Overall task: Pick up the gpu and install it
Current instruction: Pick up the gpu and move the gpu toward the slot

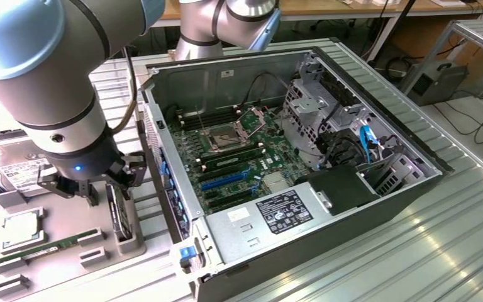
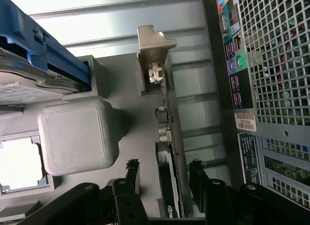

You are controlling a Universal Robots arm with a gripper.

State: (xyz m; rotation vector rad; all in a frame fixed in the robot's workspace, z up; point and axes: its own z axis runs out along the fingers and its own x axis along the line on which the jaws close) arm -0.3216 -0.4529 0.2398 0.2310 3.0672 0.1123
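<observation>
The gpu (image 1: 122, 217) stands on edge in a slot of the grey parts tray (image 1: 73, 217), at the exterior view's left of the open computer case (image 1: 326, 189). My gripper (image 1: 107, 192) hangs just above the card. In the wrist view the gpu (image 2: 168, 181) shows as a thin black card seen edge-on, with its silver bracket (image 2: 173, 133) at its top end. My gripper (image 2: 165, 174) is open. One black finger (image 2: 133, 172) stands on each side of the card, with a gap between each finger and the card.
On the tray lie a silver hard drive (image 1: 19, 170), a processor (image 1: 23, 229) and a green memory stick (image 1: 48, 246). The case's motherboard (image 1: 233, 157) has blue card slots (image 1: 224, 179). The case's rear panel (image 2: 271, 65) is close beside the gpu. A grey block (image 2: 77, 138) is on the other side.
</observation>
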